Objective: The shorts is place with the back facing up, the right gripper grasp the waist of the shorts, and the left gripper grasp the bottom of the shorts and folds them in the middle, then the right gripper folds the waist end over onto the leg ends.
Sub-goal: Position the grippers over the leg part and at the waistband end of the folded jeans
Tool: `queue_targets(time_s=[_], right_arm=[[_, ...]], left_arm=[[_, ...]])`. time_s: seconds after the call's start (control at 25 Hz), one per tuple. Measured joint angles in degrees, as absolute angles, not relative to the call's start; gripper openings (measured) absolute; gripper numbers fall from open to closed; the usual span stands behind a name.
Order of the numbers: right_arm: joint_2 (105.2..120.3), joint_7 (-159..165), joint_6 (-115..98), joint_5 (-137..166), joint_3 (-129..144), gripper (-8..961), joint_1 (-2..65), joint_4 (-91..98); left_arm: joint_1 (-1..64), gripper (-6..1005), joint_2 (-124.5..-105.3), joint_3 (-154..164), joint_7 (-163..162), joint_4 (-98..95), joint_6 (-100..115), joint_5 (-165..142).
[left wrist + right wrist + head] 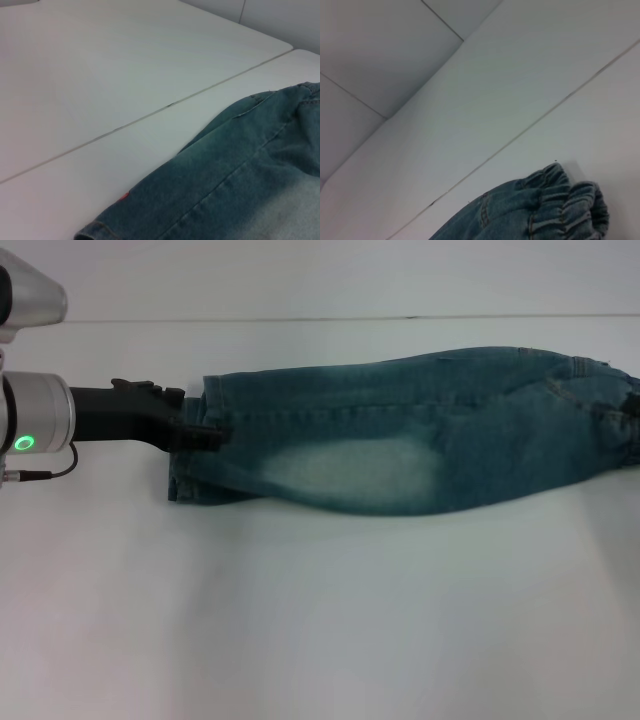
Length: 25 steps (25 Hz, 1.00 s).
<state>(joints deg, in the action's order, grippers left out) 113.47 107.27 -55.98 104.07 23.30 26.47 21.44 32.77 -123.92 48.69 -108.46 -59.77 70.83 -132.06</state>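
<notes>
A white table (300, 640) with a thin seam across its far part carries the shorts (420, 440), folded lengthwise, long axis running left to right. The leg ends (195, 455) point toward the robot's left, the ruffled waist (570, 205) toward its right. The left gripper (205, 430) is clamped on the leg ends. The right gripper (632, 405) sits at the waist; its grip cannot be told. Bare tabletop lies nearer than the shorts.

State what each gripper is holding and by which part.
The left gripper is clamped on the shorts at the leg hems. The right gripper, barely visible at the waist end, shows no readable grip.
</notes>
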Motion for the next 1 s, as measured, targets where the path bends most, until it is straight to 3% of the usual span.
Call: queue_targets(time_s=[1.0], right_arm=[[113.02, 108.1, -60.1, 103.7, 23.3, 851, 26.4, 22.2]], left_arm=[[32.6, 918, -124.02, 48.8, -108.5, -59.8, 70.8, -132.1]])
